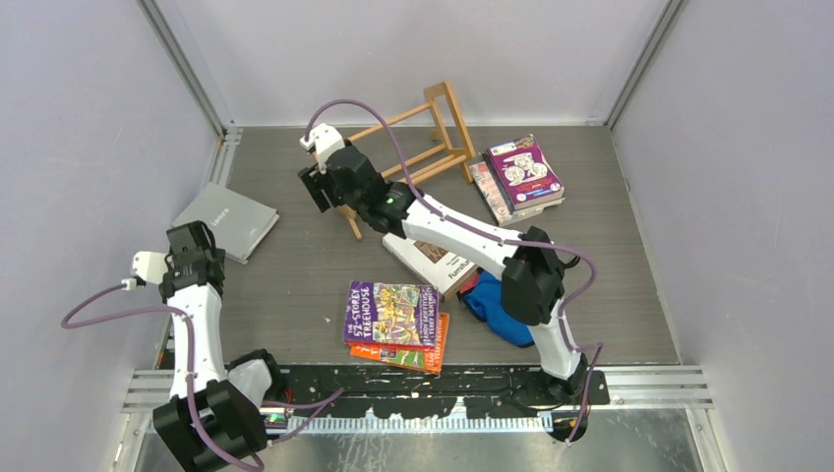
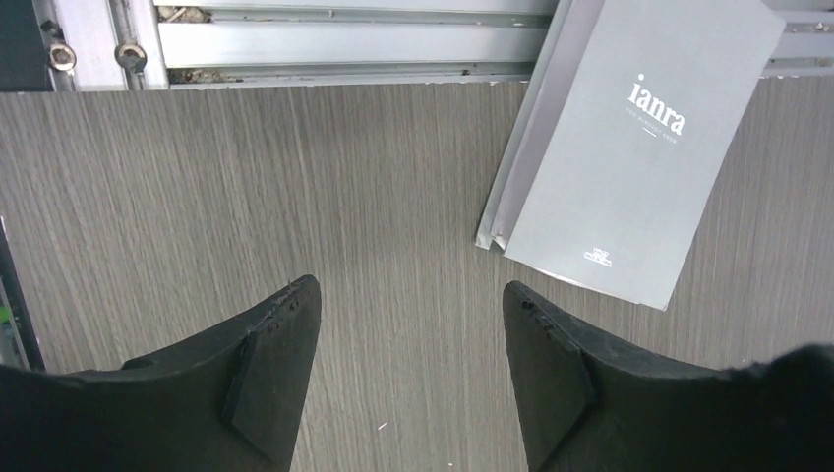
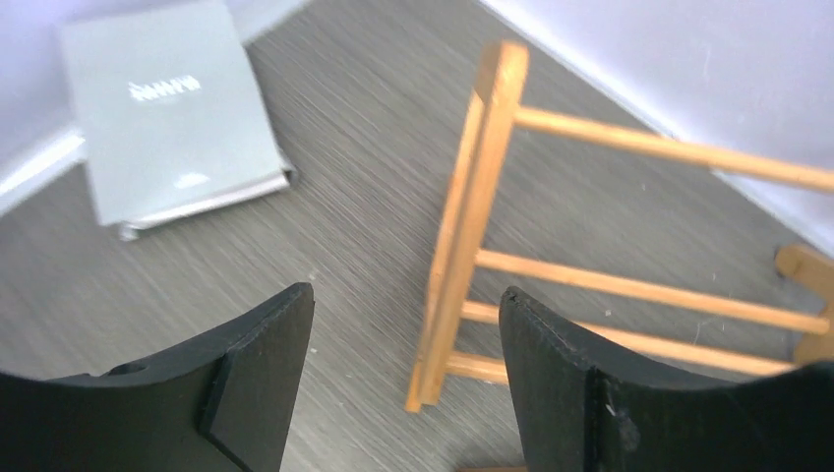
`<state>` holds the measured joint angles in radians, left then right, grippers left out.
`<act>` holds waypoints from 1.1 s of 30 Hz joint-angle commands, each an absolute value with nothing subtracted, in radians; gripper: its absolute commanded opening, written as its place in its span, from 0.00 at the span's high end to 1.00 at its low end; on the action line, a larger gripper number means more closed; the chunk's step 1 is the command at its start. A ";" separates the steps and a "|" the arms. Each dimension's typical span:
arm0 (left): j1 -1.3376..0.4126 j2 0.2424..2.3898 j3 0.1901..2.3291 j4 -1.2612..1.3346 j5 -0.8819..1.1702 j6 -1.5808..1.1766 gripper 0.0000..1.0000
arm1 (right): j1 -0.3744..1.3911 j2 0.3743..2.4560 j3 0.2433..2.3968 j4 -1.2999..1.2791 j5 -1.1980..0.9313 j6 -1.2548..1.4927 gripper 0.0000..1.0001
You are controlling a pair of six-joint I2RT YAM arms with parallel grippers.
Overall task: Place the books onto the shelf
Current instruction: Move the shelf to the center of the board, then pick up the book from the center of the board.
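Hovering with jaws spread and empty, the right gripper [image 3: 403, 300] faces the shelf [image 3: 467, 226] at upper centre of the top view. The left gripper [image 2: 411, 295], likewise released, hangs near the grey book [image 2: 629, 147] at left; other books [image 1: 390, 313] lie lower centre and upper right.

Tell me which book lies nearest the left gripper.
The grey book, lying alone just ahead of the left gripper; the other books sit mid-table or at the far right.
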<state>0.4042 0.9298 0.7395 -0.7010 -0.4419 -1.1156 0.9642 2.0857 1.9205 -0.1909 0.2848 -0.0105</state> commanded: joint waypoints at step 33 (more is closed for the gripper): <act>0.585 1.231 0.490 0.287 -0.112 -1.179 0.36 | 0.961 2.476 2.252 -0.071 -0.113 0.178 0.26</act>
<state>0.5777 1.1862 0.4797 0.1310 -0.1524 -1.1961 0.9646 2.5381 2.2745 -0.1642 -0.0788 0.1364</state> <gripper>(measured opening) 0.650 0.742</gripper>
